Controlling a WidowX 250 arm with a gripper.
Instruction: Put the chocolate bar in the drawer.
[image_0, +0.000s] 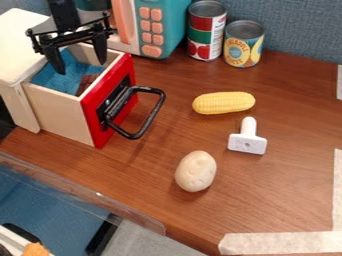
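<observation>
The black gripper (81, 66) hangs over the pulled-out drawer (59, 111) at the upper left, open, its two fingers spread wide and pointing down into the drawer's mouth. Between them I see nothing held. A brown piece, which looks like the chocolate bar (86, 84), lies inside the drawer on the blue bottom, close behind the red front and to the lower right of the fingers. The drawer's front hides part of it.
A black handle (142, 134) juts from the drawer's red front. Corn (224, 102), a white T-shaped piece (248, 142) and a pale round object (196, 171) lie on the table. Two cans (207, 31) (243, 44) and a teal toy microwave (162, 25) stand behind.
</observation>
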